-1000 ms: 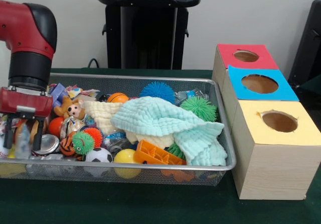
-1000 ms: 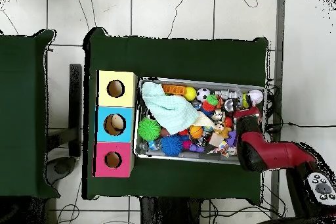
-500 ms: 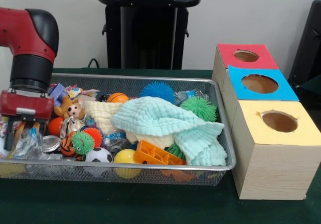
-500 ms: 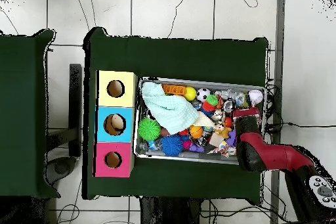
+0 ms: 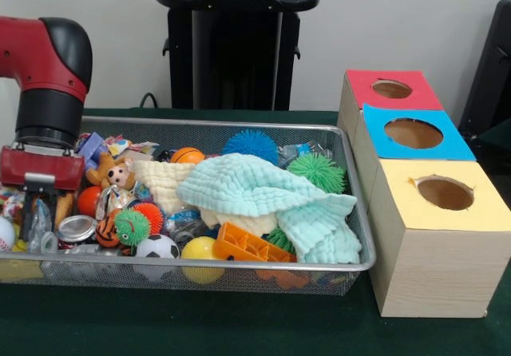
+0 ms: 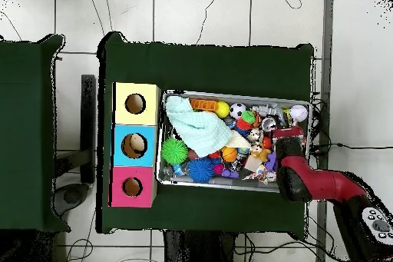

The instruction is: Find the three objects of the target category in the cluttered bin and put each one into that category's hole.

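The wire mesh bin (image 5: pixel 239 262) is packed with toys, balls and cloths. My gripper (image 5: pixel 41 220) reaches down into its left end, beside a silver tin lid (image 5: pixel 77 228) and a tiger-striped ball (image 5: pixel 106 231). Its fingers (image 5: pixel 29 216) stand close together, with a crinkly clear plastic wrapper (image 5: pixel 41 212) between them. In the overhead view the gripper (image 6: pixel 288 131) is at the bin's (image 6: pixel 230 94) right end. To the right of the bin stand the red box (image 5: pixel 363 85), the blue box (image 5: pixel 375 124) and the yellow box (image 5: pixel 399 204), each with a round hole on top.
A mint cloth (image 5: pixel 263 192) covers the bin's middle and right, over a cream cloth. Around it lie a soccer ball (image 5: pixel 157 247), yellow ball (image 5: pixel 200 250), orange plastic toy (image 5: pixel 243 246), blue spiky ball (image 5: pixel 249 143), green spiky ball (image 5: pixel 317 171) and small teddy (image 5: pixel 112 172).
The gripper has sunk a little deeper into the bin's left end. Its fingers have drawn together around the clear wrapper, which has shifted with them.
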Robot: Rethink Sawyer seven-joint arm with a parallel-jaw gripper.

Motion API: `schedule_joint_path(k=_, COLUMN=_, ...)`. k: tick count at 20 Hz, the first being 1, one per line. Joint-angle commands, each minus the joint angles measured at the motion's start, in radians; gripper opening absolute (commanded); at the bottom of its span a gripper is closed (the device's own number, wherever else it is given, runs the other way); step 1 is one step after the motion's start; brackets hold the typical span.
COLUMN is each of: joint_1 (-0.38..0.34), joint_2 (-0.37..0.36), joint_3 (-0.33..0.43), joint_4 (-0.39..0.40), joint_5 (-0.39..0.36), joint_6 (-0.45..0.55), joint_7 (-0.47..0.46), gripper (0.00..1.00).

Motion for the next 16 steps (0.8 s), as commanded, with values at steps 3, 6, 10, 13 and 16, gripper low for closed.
schedule_joint_path(k=3, joint_1=-0.036, joint_2=0.044, joint_3=0.067, joint_4=-0.014, joint_5=-0.075, joint_6=0.128, joint_7=0.221, gripper=0.00)
schedule_joint_path(k=6, joint_1=-0.038, joint_2=0.043, joint_3=0.075, joint_4=-0.015, joint_5=-0.080, joint_6=0.135, joint_7=0.222, gripper=0.00)
schedule_joint_path(k=10, joint_1=-0.037, joint_2=0.035, joint_3=0.073, joint_4=-0.008, joint_5=-0.067, joint_6=0.126, joint_7=0.225, gripper=0.00)
schedule_joint_path(k=13, joint_1=-0.057, joint_2=0.019, joint_3=0.105, joint_4=0.009, joint_5=-0.101, joint_6=0.135, joint_7=0.248, gripper=0.00)
schedule_joint_path(k=16, joint_1=-0.087, joint_2=-0.020, joint_3=0.173, joint_4=0.055, joint_5=-0.165, joint_6=0.226, joint_7=0.247, gripper=0.00)
